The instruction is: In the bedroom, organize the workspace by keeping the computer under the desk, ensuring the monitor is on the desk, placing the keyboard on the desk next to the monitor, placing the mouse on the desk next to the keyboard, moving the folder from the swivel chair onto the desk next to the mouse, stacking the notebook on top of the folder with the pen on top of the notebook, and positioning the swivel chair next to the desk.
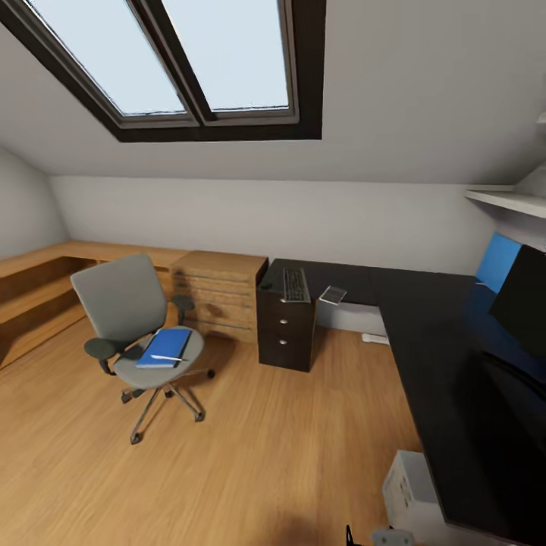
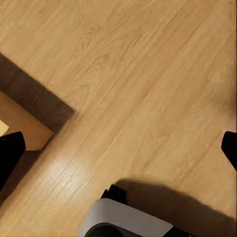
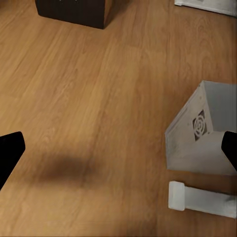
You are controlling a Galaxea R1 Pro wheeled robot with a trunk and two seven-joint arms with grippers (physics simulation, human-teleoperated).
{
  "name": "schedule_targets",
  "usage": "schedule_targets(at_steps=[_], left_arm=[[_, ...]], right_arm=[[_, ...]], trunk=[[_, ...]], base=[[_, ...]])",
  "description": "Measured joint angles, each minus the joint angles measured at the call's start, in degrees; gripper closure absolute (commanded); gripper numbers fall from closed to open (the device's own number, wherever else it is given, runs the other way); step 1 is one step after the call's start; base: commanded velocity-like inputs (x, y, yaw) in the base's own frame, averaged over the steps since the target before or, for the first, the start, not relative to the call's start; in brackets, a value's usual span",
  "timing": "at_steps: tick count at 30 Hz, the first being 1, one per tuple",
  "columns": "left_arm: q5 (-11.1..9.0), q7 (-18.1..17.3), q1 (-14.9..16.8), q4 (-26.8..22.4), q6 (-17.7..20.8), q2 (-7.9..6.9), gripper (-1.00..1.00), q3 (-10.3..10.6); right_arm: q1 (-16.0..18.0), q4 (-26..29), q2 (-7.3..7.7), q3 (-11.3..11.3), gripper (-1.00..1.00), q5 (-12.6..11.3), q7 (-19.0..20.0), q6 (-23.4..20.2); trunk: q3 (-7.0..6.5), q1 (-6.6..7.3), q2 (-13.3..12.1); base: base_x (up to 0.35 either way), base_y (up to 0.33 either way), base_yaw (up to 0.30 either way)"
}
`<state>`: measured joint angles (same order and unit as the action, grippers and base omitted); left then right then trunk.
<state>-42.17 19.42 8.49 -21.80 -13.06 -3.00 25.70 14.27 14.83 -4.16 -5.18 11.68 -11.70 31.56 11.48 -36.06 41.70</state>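
Sloped white ceiling with skylight (image 1: pixel 205 61) over wooden floor (image 1: pixel 265 455).

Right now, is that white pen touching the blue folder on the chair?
Touching. The head view shows the pen lying flat across the folder on the swivel chair seat, no gap visible.

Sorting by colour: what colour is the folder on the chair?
Bright blue; the folder shows best in the head view.

You see the blue folder (image 1: pixel 164 347) flat on the grey swivel chair (image 1: pixel 129 318), the white pen (image 1: pixel 168 358) lying on it; keyboard (image 1: pixel 294 284) and notebook (image 1: pixel 333 294) rest on the black desk (image 1: pixel 425 334); the computer (image 1: pixel 409 493) stands below its edge.
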Motion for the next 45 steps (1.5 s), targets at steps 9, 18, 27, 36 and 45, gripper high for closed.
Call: schedule_targets(at_steps=[9, 18, 27, 36, 45], left_arm=[[0.03, 0.02, 0.00, -0.01, -0.08, -0.02, -1.00, -0.04], [0.11, 0.03, -0.01, -0.02, -0.18, -0.02, -1.00, -0.08], [0.11, 0.03, -0.01, -0.02, -0.19, -0.02, -1.00, -0.07], [0.11, 0.03, -0.01, -0.02, -0.19, -0.02, -1.00, -0.01], [0.11, 0.03, -0.01, -0.02, -0.19, 0.00, -1.00, 0.00]], right_arm=[[0.00, -0.01, 0.00, 0.02, -1.00, 0.01, 0.00, 0.00], [0.01, -0.02, -0.05, 0.09, -1.00, 0.10, 0.04, 0.00], [0.01, -0.08, -0.09, 0.11, -1.00, 0.23, 0.07, 0.00], [0.01, -1.12, -0.09, 0.56, -1.00, 0.35, 0.09, 0.00], [0.01, -1.41, -0.09, 0.86, -1.00, 0.38, 0.11, 0.00]], trunk=[[0.00, 0.00, 0.00], [0.00, 0.00, 0.00], [0.00, 0.00, 0.00], [0.00, 0.00, 0.00], [0.00, 0.00, 0.00]], base=[[0.325, 0.040, -0.218], [0.325, 0.132, -0.019], [0.325, 0.162, 0.000], [0.325, 0.166, 0.000], [0.325, 0.166, 0.000]])
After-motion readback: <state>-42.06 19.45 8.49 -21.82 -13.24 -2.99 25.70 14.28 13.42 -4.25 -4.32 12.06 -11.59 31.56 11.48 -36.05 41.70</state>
